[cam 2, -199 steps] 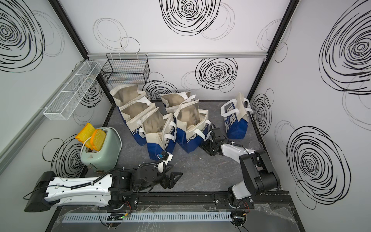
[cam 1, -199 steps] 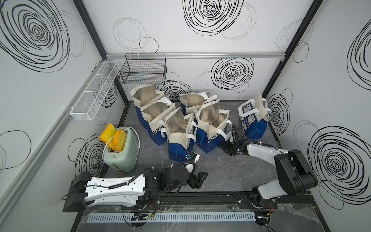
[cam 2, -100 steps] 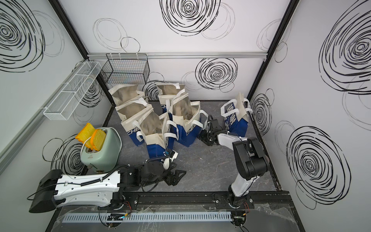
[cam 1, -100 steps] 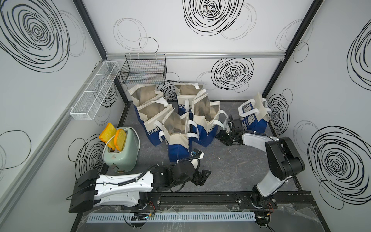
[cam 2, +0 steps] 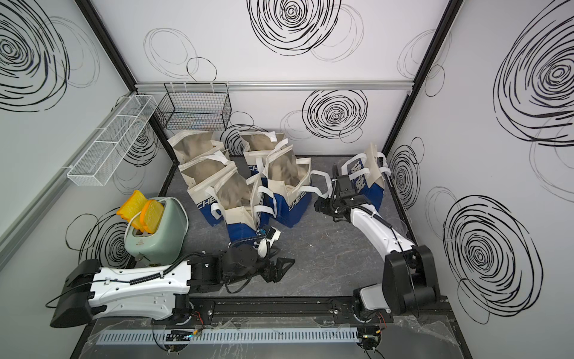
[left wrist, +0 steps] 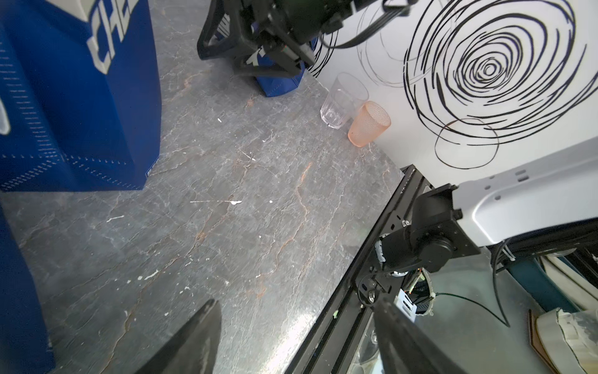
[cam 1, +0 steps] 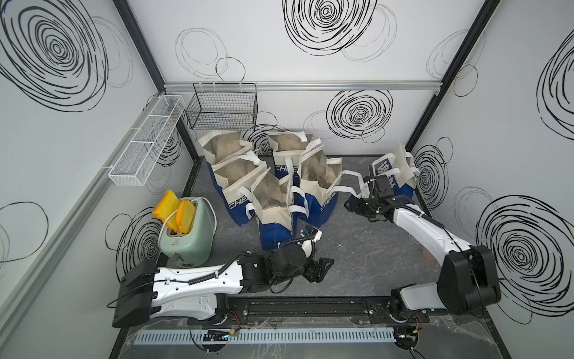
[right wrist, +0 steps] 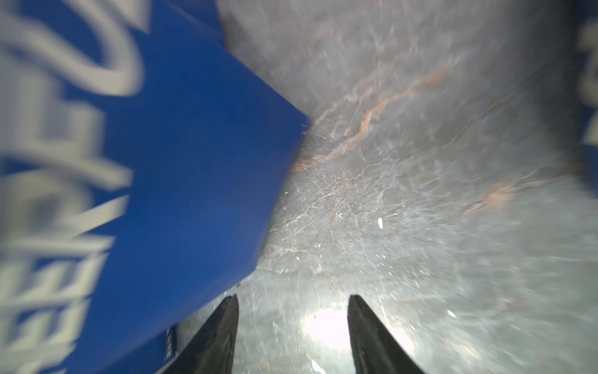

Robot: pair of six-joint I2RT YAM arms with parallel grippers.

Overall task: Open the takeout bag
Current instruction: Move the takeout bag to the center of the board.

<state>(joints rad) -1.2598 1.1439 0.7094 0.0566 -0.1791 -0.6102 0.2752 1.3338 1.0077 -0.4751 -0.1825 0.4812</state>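
Nearby, R claw agape, bag beside.

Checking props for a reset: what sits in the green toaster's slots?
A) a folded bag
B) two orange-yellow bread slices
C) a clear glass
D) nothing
B: two orange-yellow slices stand up out of the green toaster, as a top view shows.

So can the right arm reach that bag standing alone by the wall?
Probably yes. The right gripper sits just beside the lone bag, jaws open and empty, with nothing between them. It seems to point toward the other bags, so it would likely need to turn first.
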